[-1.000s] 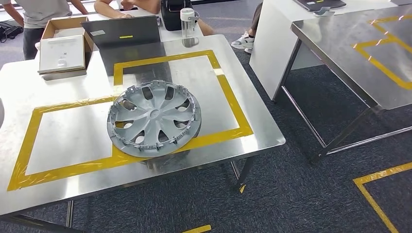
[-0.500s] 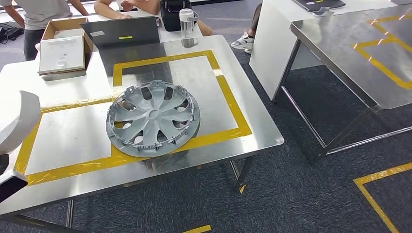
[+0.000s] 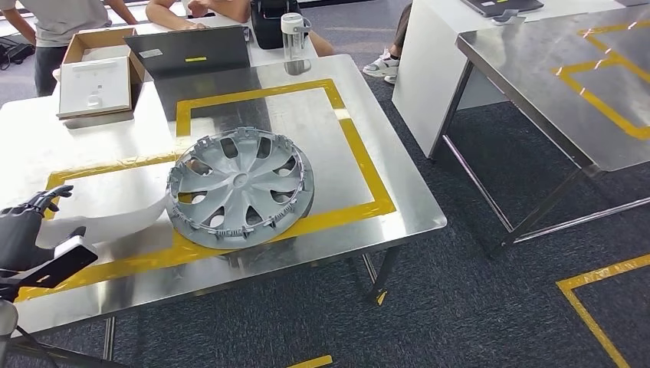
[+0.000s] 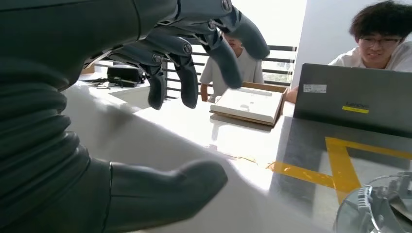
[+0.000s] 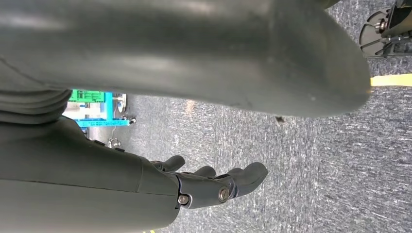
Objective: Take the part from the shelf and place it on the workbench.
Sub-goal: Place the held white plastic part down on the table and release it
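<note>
The left robot hand [image 3: 27, 230] hovers over the near left edge of the table [image 3: 368, 115], holding a long, curved pale-grey part. The hubcap [image 3: 240, 186] lies flat on the table just to the right of that hand, across the yellow tape [image 3: 360, 157], apart from the fingers.

The left wrist view looks low along the tabletop: the left robot hand [image 4: 160, 73] has its dark fingers [image 4: 194, 53] curled loosely above the thick thumb [image 4: 165, 191], the pale-grey part between them, and a sliver of the hubcap's rim [image 4: 376, 211] shows beyond. Past the hand it also shows a laptop [image 4: 357, 97], an open cardboard box [image 4: 250, 104] and people seated behind the table. From the head view the laptop [image 3: 190, 52], the box [image 3: 96, 77] and a clear bottle [image 3: 294, 34] stand at the far side, well beyond the hand.

The right wrist view shows the right robot hand [image 5: 209, 187] hanging over grey carpet [image 5: 316, 160], fingers loosely apart and holding nothing.

Half a second ago the left hand's fingers were outside the head view; now they reach in over the tape. The hubcap has not moved.
</note>
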Controlling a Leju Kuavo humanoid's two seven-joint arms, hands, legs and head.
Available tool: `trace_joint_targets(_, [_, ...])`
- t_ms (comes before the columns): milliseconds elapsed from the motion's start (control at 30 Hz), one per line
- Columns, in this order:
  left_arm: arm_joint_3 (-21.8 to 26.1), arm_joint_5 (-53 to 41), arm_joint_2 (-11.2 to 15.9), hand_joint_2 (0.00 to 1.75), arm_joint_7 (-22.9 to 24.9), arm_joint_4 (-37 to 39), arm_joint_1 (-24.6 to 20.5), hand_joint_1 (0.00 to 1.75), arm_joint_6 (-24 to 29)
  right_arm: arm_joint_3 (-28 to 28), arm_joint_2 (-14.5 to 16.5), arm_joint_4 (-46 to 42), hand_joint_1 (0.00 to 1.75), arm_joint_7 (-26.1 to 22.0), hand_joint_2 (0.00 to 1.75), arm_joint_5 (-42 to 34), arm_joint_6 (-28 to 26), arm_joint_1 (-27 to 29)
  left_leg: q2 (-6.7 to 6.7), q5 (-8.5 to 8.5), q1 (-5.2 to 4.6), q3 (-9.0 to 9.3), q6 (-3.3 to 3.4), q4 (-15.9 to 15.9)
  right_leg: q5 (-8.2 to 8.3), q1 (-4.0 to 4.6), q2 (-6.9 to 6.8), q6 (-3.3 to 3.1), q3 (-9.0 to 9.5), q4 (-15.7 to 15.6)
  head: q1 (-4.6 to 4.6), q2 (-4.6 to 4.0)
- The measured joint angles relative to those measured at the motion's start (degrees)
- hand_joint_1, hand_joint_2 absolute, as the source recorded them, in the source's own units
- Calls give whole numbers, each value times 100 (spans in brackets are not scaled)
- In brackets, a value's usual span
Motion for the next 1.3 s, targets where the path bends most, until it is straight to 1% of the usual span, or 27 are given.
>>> trace_joint_targets(167, [0,133,7,0,140,10,86,0,11,-14,10,0,0,0,0,-14,0,15,-1,0,0,-1,0,-3,-2,0,-1,-1,0,0,1,0])
trace_joint_targets(400, [0,177,5,0,377,-157,390,0,84,-22,18,0,0,0,0,10,0,19,0,0,0,-2,1,-3,-3,-1,-2,-1,0,0,3,0])
trace_joint_targets(533, [-1,114,-14,0,526,-246,513,0,110,-28,19,0,0,0,0,21,0,18,-1,-2,-8,-4,3,-1,1,-9,-2,7,0,-4,5,0])
trace_joint_targets(667, [-4,81,-32,0,561,-304,584,0,128,-34,19,0,0,0,0,13,-1,19,-1,-4,-22,-5,9,0,4,-24,-2,17,-1,-5,5,0])
trace_joint_targets(833, [-10,99,-38,0,553,-340,612,0,134,-39,19,0,0,0,0,3,-3,21,-2,-7,-55,-9,45,9,12,-57,-2,61,-1,-10,8,0])
trace_joint_targets(900, [-12,123,-33,0,539,-354,613,0,134,-44,22,0,0,0,0,-4,-7,21,0,12,-61,-14,75,2,30,-67,0,92,1,-22,7,0])
trace_joint_targets(933, [-14,132,-32,0,534,-361,612,0,134,-47,24,0,0,0,0,-8,-10,21,8,36,-44,-11,98,-15,20,-68,-1,114,-2,-15,5,0])
trace_joint_targets(967, [-17,138,-31,0,529,-370,611,0,134,-50,25,0,0,0,0,-11,-13,20,17,63,-26,-8,124,-36,-38,-66,-4,141,-24,43,14,0])
trace_joint_targets(1000, [-21,142,-32,0,526,-378,610,0,134,-54,27,0,0,0,0,-11,-16,20,27,89,-6,-8,148,-56,-159,-67,-7,169,-83,196,34,0])
trace_joint_targets(1033, [-27,143,-34,0,524,-384,610,0,134,-60,28,0,0,0,0,-9,-17,19,38,104,7,-11,162,-68,-346,-75,-12,194,-192,469,56,0])
trace_joint_targets(1067, [-35,144,-37,0,523,-386,609,0,134,-67,29,0,0,0,0,-6,-17,19,46,109,8,-20,169,-69,-553,-86,-15,214,-340,835,78,0])
trace_joint_targets(1100, [-48,144,-42,0,523,-385,610,0,134,-74,30,0,0,0,0,-2,-16,20,55,110,9,-29,169,-64,-720,-103,-16,229,-493,1214,90,0])
trace_joint_targets(1133, [-65,143,-47,0,524,-383,610,0,134,-81,30,0,0,0,0,1,-15,21,64,110,10,-35,169,-58,-800,-117,-17,241,-599,1490,95,0])
trace_joint_targets(1167, [-84,143,-52,0,525,-381,610,0,134,-85,30,0,0,0,0,3,-13,21,71,109,12,-39,166,-52,-768,-129,-21,247,-614,1567,105,0])
trace_joint_targets(1200, [-104,143,-55,0,526,-381,609,0,135,-89,29,0,0,0,0,3,-12,20,75,108,15,-41,160,-47,-636,-139,-27,247,-524,1422,119,0])
trace_joint_targets(1233, [-119,143,-57,0,527,-386,609,0,136,-90,28,0,0,0,0,3,-11,19,76,106,19,-42,149,-42,-443,-146,-37,234,-336,1077,135,0])
trace_joint_targets(1267, [-128,143,-58,0,529,-391,608,0,137,-91,28,0,0,0,0,3,-11,15,77,106,21,-45,132,-38,-301,-144,-45,211,-116,669,150,0])
trace_joint_targets(1300, [-134,143,-58,0,532,-397,605,0,138,-92,27,0,0,-1,0,3,-11,11,76,109,20,-51,103,-36,-198,-131,-53,182,64,328,155,0])
